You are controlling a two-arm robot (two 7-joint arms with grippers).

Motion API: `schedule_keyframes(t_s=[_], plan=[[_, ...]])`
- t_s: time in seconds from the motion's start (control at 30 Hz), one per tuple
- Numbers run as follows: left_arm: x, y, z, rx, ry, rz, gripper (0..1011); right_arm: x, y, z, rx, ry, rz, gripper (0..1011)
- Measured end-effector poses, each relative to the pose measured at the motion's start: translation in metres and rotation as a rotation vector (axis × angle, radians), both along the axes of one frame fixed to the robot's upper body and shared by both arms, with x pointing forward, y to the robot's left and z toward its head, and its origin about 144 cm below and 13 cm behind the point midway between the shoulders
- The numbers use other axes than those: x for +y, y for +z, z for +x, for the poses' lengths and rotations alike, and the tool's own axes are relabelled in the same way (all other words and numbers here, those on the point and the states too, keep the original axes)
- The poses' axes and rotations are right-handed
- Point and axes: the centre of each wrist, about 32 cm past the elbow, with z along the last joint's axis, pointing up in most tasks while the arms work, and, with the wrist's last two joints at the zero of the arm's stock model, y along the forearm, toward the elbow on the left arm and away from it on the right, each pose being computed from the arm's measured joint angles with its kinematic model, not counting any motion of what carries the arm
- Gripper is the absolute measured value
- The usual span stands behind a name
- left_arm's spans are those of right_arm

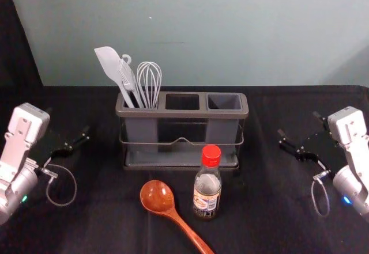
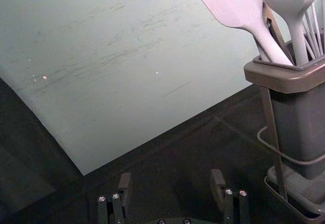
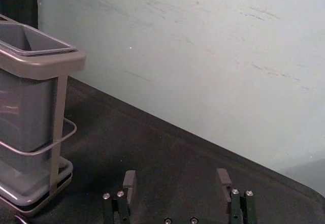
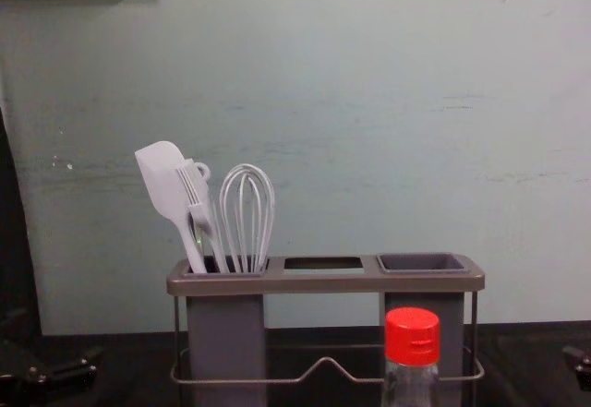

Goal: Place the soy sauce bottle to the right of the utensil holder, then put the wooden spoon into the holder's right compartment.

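The utensil holder (image 1: 181, 113) stands mid-table; its right compartment (image 1: 225, 101) is empty. The soy sauce bottle (image 1: 207, 188), red-capped, is upright in front of the holder's right half; the chest view shows its red cap (image 4: 412, 336) before the right cup. Left of the bottle lies the wooden spoon (image 1: 157, 197), bowl toward the holder, handle running to the near edge. My left gripper (image 1: 74, 144) is left of the holder, open and holding nothing, as the left wrist view shows it (image 2: 171, 193). On the holder's right, my right gripper (image 1: 300, 136) is likewise open and empty (image 3: 176, 193).
A white spatula (image 1: 111, 68), a brush and a whisk (image 1: 149, 81) stand in the holder's left compartment and rise above its rim. Behind the black-covered table (image 1: 271, 208) is a pale wall. Dark table surface lies between the holder and each gripper.
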Motion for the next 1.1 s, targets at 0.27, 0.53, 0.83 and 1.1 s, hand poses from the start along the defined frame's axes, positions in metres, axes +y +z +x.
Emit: schedule_keyframes(t_s=[0.27,0.53,0.83,1.1], plan=[[0.0,0.0,0.0,0.0,0.0,0.0,1011,0.002,0.003,-0.005,-0.019,0.007,-0.011,1004],[0.0,0.0,0.0,0.0,0.0,0.0,1011,0.008,0.024,-0.038,-0.103,0.07,0.0,1004],[0.0,0.0,0.0,0.0,0.0,0.0,1011,0.008,0.039,-0.073,-0.115,0.192,0.052,1004],[0.0,0.0,0.0,0.0,0.0,0.0,1012,0.006,0.043,-0.084,-0.079,0.438,0.179,1004]])
